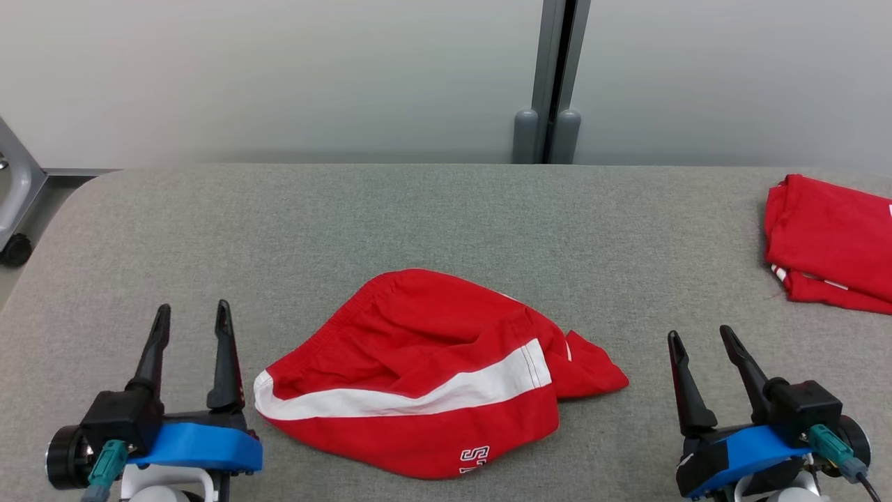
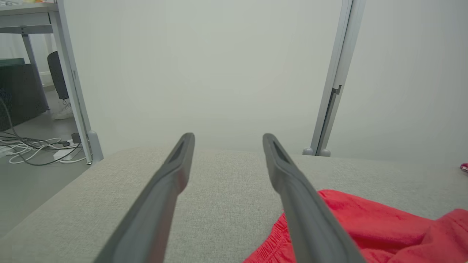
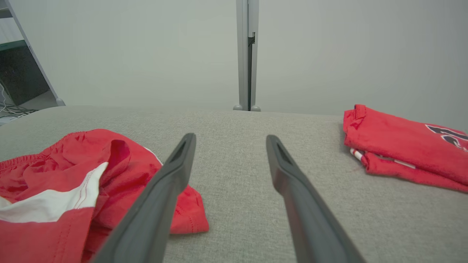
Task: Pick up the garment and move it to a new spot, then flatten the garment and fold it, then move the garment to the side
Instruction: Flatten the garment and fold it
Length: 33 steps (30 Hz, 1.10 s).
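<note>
Presently the shorts (image 1: 425, 376) lie crumpled near the surface's (image 1: 418, 209) front edge, long axis crosswise, between the left pincer (image 1: 193, 314) and right pincer (image 1: 699, 333), both open and empty; the left is slightly nearer.

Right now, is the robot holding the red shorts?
No, the left end effector and right end effector stand open and empty beside the shorts.
</note>
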Motion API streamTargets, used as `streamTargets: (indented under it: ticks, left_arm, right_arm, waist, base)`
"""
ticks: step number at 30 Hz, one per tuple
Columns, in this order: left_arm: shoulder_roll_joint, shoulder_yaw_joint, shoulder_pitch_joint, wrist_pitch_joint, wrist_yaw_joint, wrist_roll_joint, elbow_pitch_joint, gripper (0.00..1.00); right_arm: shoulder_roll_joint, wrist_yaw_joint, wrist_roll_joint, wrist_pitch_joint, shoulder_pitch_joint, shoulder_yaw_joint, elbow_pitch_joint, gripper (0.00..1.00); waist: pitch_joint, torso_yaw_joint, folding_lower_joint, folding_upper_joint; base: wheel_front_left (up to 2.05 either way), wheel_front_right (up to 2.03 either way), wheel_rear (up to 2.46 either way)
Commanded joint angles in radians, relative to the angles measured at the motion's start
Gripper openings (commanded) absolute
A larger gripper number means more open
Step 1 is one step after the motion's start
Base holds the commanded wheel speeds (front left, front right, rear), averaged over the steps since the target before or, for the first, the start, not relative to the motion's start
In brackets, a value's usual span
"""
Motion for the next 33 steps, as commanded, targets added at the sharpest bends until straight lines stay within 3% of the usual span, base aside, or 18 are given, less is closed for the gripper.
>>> streamTargets:
  ticks: [1,8,16,22,30,31,32,33]
  left_arm:
    - [-0.003,0.009,0.012,-0.004,-0.002,0.01,-0.012,1.0]
    - [-0.013,0.046,0.042,-0.004,-0.014,0.041,-0.036,1.0]
    - [-0.029,0.061,0.021,-0.004,-0.028,0.061,-0.035,1.0]
    - [-0.044,0.063,0.008,-0.004,-0.038,0.072,-0.032,1.0]
    - [-0.058,0.066,-0.002,-0.004,-0.048,0.077,-0.023,1.0]
    - [-0.059,0.069,-0.003,-0.004,-0.049,0.078,-0.023,1.0]
    - [-0.06,0.072,-0.003,-0.004,-0.05,0.079,-0.021,1.0]
    - [-0.061,0.073,-0.004,-0.004,-0.052,0.081,-0.02,1.0]
  right_arm:
    - [-0.001,0.0,0.002,-0.004,0.002,-0.003,0.002,1.0]
    - [-0.005,0.0,0.009,0.008,-0.015,0.03,0.003,1.0]
    - [-0.037,0.0,0.062,0.076,-0.087,0.217,0.033,1.0]
    - [-0.052,0.0,0.146,0.109,-0.135,0.344,0.114,1.0]
    - [-0.057,0.0,0.204,0.073,-0.192,0.419,0.232,1.0]
    - [-0.055,0.0,0.214,0.066,-0.198,0.432,0.244,0.8]
    - [-0.054,0.0,0.224,0.064,-0.203,0.447,0.256,0.07]
    - [-0.055,0.0,0.235,0.056,-0.209,0.459,0.265,0.0]
  waist:
    - [-0.002,0.0,0.0,0.0]
    - [-0.004,0.007,0.0,0.0]
    - [0.007,0.011,0.0,0.0]
    - [0.02,0.027,0.0,0.0]
    - [0.038,0.058,0.0,0.0]
    - [0.04,0.061,0.0,0.0]
    - [0.04,0.063,0.0,0.0]
    - [0.042,0.066,0.0,0.0]
  base:
    - [0.0,0.0,0.0]
    - [0.0,0.0,0.0]
    - [0.0,0.0,0.0]
    - [0.0,0.0,0.0]
    - [0.0,0.0,0.0]
    - [0.0,0.0,0.0]
    - [0.0,0.0,0.0]
    - [0.0,0.0,0.0]
